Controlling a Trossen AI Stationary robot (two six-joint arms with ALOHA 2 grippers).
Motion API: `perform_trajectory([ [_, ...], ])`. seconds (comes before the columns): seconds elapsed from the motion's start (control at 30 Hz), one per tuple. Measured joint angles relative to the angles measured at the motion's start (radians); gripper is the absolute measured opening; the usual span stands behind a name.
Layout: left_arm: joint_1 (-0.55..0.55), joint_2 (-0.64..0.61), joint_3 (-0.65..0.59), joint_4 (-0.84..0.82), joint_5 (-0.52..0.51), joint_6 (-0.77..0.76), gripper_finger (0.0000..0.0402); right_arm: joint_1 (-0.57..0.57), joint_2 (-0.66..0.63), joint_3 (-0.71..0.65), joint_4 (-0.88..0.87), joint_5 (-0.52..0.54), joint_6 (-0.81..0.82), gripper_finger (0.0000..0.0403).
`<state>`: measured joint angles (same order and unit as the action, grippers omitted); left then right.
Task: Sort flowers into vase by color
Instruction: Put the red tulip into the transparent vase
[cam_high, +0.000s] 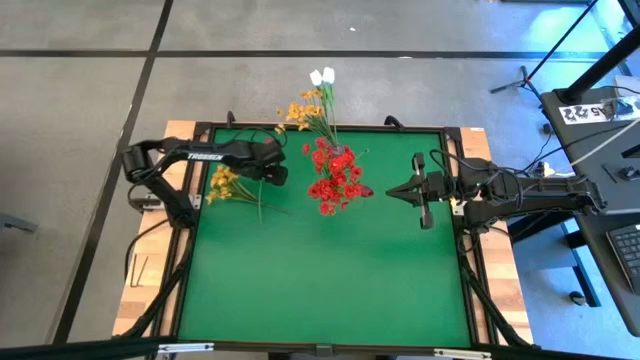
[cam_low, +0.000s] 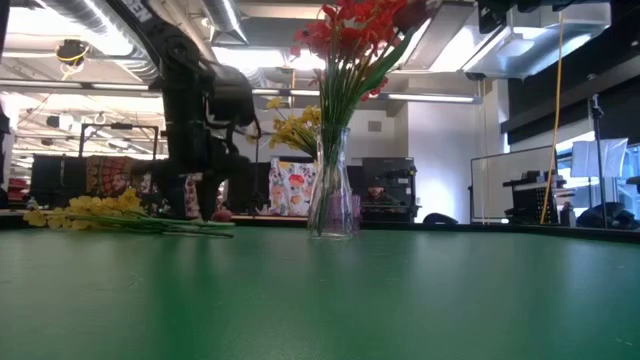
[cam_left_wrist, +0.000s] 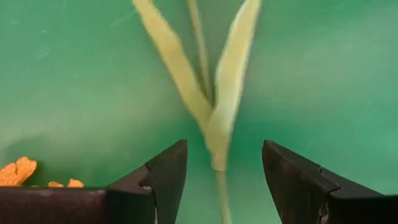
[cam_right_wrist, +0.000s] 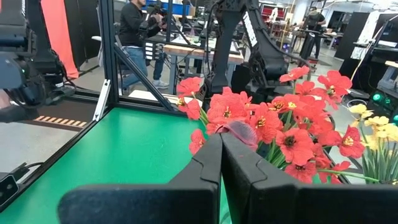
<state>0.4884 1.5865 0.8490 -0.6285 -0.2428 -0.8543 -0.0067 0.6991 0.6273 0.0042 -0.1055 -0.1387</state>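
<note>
A clear glass vase (cam_low: 332, 190) stands upright near the table's far edge. It holds red flowers (cam_high: 335, 180); behind it, a yellow-orange cluster (cam_high: 302, 110) and white tulip buds (cam_high: 322, 76) lean over the far edge. More yellow flowers (cam_high: 223, 184) lie flat on the green mat at far left. My left gripper (cam_left_wrist: 222, 168) is open and points down over them, its fingers on either side of a leafy stem (cam_left_wrist: 214, 124) without touching it. A small pink bud (cam_low: 222, 214) lies beside it. My right gripper (cam_right_wrist: 221, 140) is shut, level, right of the red flowers (cam_right_wrist: 292, 118). My right gripper's shut fingertips come level from the table's right side and end short of the red cluster (cam_right_wrist: 239, 130).
A black frame (cam_high: 455, 130) runs around the green mat. The mat's near half (cam_high: 320, 290) is bare. Beyond the far edge stand benches and equipment, and a person (cam_right_wrist: 134, 31) is far off in the room.
</note>
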Motion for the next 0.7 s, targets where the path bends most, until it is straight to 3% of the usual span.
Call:
perform_trajectory([
  [0.33, 0.023, 0.068, 0.0, 0.029, 0.004, -0.002, 0.018, 0.0, 0.0, 0.0, -0.002, 0.0, 0.0, 0.001],
  [0.5, 0.026, 0.07, 0.001, 0.056, 0.009, -0.009, 0.0121, 0.0, 0.0, 0.0, -0.001, 0.001, 0.0, 0.001],
  [0.7, 0.027, 0.07, 0.0, 0.105, 0.018, -0.026, 0.0021, 0.0, 0.0, 0.0, -0.001, 0.008, 0.001, 0.001],
])
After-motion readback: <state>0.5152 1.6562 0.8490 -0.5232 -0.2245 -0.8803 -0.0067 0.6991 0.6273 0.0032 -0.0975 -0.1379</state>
